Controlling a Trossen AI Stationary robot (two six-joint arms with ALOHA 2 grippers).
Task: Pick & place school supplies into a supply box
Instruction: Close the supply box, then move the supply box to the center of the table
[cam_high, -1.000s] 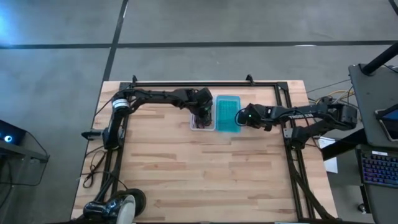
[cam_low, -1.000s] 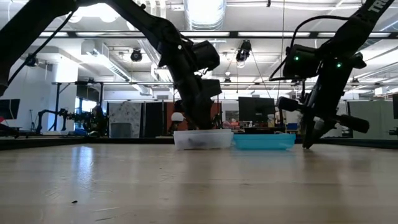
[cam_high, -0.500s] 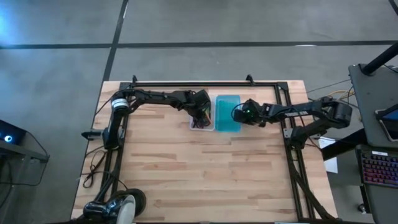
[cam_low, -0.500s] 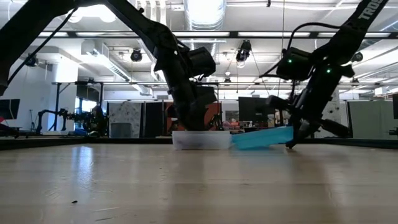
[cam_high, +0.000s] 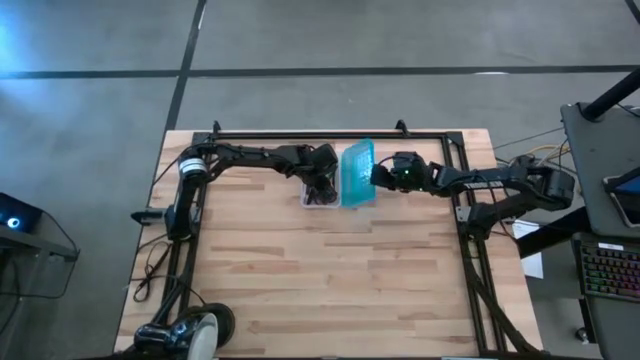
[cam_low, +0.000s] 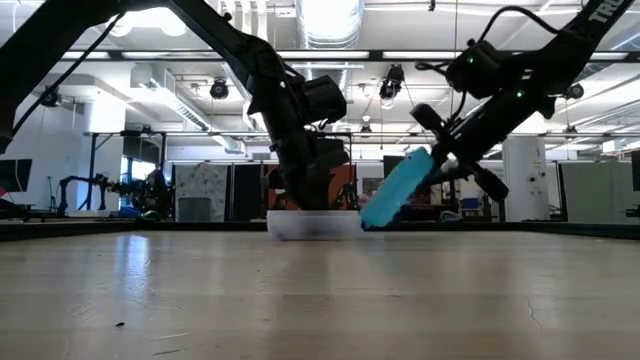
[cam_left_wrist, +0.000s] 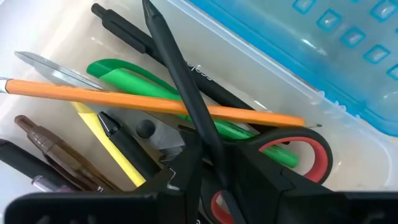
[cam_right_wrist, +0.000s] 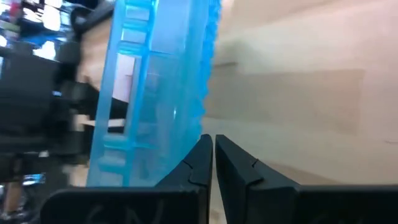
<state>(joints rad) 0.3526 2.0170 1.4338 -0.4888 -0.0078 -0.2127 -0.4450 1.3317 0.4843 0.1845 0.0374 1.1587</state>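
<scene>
The clear supply box (cam_high: 318, 196) sits near the table's far edge, and its teal ribbed lid (cam_high: 357, 172) stands steeply tilted on its hinge side. In the left wrist view the box holds a green marker (cam_left_wrist: 149, 81), an orange pencil (cam_left_wrist: 155, 101), a yellow pencil (cam_left_wrist: 106, 127), red-handled scissors (cam_left_wrist: 314, 152) and dark pens (cam_left_wrist: 121, 28). My left gripper (cam_left_wrist: 214, 171) is inside the box, part open, with a dark pen between its fingers. My right gripper (cam_right_wrist: 214, 142) is shut, right of the lid at its raised edge (cam_high: 377, 176). My left gripper has a dark pen (cam_left_wrist: 196, 118) between its two fingers near the pen's lower end, coming from above into the box. The pen slants across the other supplies and lies over the orange pencil. My right gripper touches the lid's free long edge (cam_right_wrist: 186, 140) with its shut fingertips, coming from the table's right. The lid leans on them, tilted up (cam_low: 395, 190), with its hinge side down at the box.
A dark metal frame (cam_high: 330, 133) runs along the table's far edge and down both sides. Bare wood (cam_high: 320, 280) spreads toward the near edge. Both arms meet over the box, close to each other.
My right gripper has moved left and up, and the lid's free edge has swung from flat on the table to steeply tilted about its hinge. My left gripper has stayed in the box.
</scene>
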